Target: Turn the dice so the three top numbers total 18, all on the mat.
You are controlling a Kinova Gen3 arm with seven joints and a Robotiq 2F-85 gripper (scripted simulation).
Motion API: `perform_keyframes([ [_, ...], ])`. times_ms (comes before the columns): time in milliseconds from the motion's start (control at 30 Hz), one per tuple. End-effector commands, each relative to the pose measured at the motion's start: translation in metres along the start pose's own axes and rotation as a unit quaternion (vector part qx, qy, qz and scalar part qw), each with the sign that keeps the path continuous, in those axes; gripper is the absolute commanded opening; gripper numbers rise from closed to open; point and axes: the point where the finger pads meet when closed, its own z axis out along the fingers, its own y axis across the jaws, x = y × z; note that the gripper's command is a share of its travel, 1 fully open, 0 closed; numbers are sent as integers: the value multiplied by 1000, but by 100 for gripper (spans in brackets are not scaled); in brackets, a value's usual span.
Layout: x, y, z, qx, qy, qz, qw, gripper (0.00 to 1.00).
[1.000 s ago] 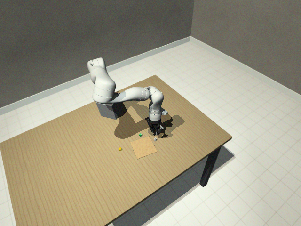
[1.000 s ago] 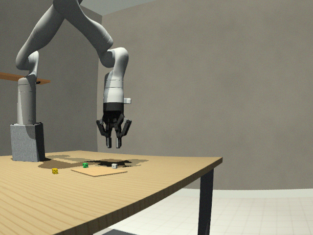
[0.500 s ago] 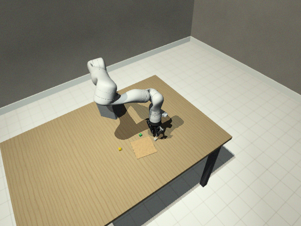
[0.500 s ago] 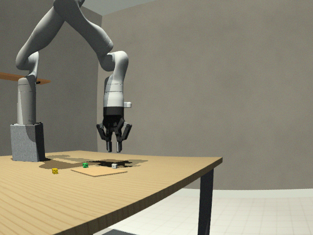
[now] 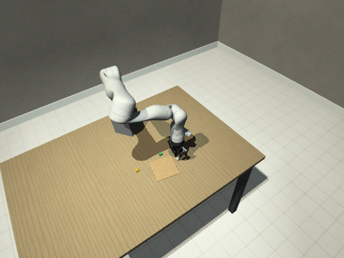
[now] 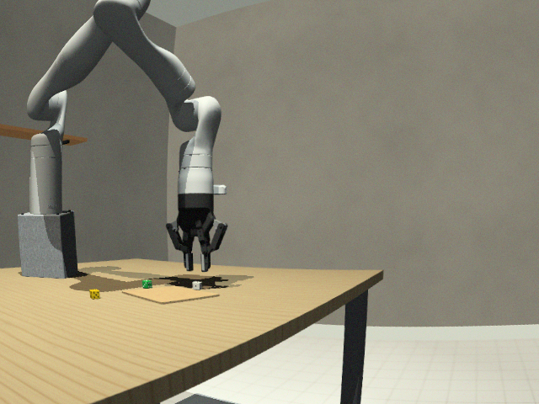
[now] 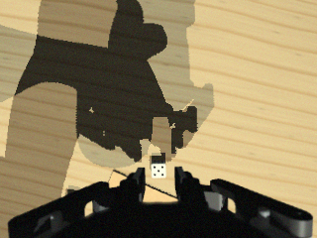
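Note:
The tan mat (image 5: 164,167) lies flat on the wooden table. A white die (image 7: 158,171) lies on the table just off the mat's far right corner, with five pips up in the wrist view; it also shows in the side view (image 6: 196,284). My gripper (image 6: 196,266) hangs straight above it, a little clear of it. The fingers are narrowed to a gap slightly wider than the die, with nothing between them. A green die (image 5: 160,153) lies on the table by the mat's far left corner. A yellow die (image 5: 137,170) lies on the table to the left of the mat.
The arm's grey pedestal (image 5: 123,127) stands at the back of the table, behind the mat. The table's right edge (image 6: 374,273) is some way beyond the gripper.

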Motion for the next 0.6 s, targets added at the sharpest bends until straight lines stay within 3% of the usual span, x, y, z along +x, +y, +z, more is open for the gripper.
perform_keyframes([
  [0,2,-1,4,2,1,-1,1000,31],
  [567,2,-1,14,2,1,-1,1000,31],
])
